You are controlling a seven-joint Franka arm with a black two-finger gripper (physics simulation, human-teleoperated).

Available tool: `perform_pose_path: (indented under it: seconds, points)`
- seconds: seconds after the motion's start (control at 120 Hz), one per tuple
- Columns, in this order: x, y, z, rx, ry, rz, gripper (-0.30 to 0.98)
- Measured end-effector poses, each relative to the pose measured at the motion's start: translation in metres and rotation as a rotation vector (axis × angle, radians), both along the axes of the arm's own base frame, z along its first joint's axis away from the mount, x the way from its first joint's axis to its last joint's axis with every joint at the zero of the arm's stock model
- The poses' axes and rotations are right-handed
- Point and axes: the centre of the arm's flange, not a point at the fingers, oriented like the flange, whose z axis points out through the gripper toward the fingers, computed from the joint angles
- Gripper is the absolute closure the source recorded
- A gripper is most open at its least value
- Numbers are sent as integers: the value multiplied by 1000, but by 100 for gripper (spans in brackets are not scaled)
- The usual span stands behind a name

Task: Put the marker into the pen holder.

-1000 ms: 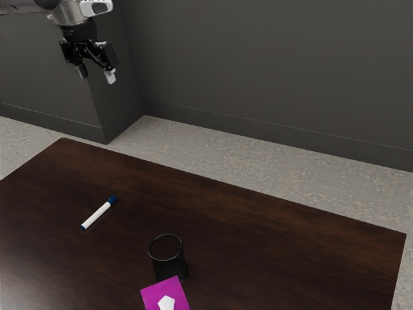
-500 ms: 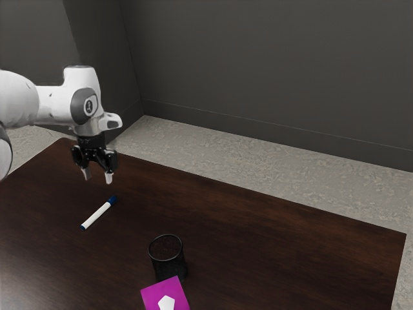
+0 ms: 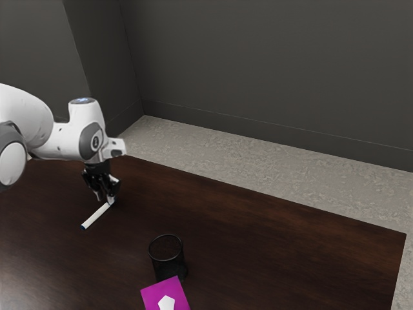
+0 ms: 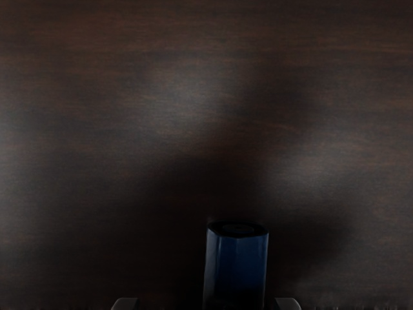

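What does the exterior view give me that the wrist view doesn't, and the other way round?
Exterior view: the pen holder, the purple item with a white shape, the marker's white barrel, the arm, wall and floor.
Wrist view: the blue cap's flat end, with a gap on each side of the cap.
Both: the marker, the table and the open gripper.

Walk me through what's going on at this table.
A robot arm is reaching for the white marker lying on the dark table. Its pincer is down at the marker's blue-capped end, open, with one finger on either side of the cap and a gap to each, so nothing is gripped. The black pen holder stands upright a little way off, beside a purple item with a white shape on it. The marker is not in the holder.
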Motion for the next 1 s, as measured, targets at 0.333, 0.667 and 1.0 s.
perform_pose_path:
  seconds: [0.333,0.667,1.0]
  points:
    - [-26,-8,-10,-16,2,-54,49]
    - [-25,-9,-9,-6,-23,-91,63]
    - [-24,-17,0,3,-42,-114,77]
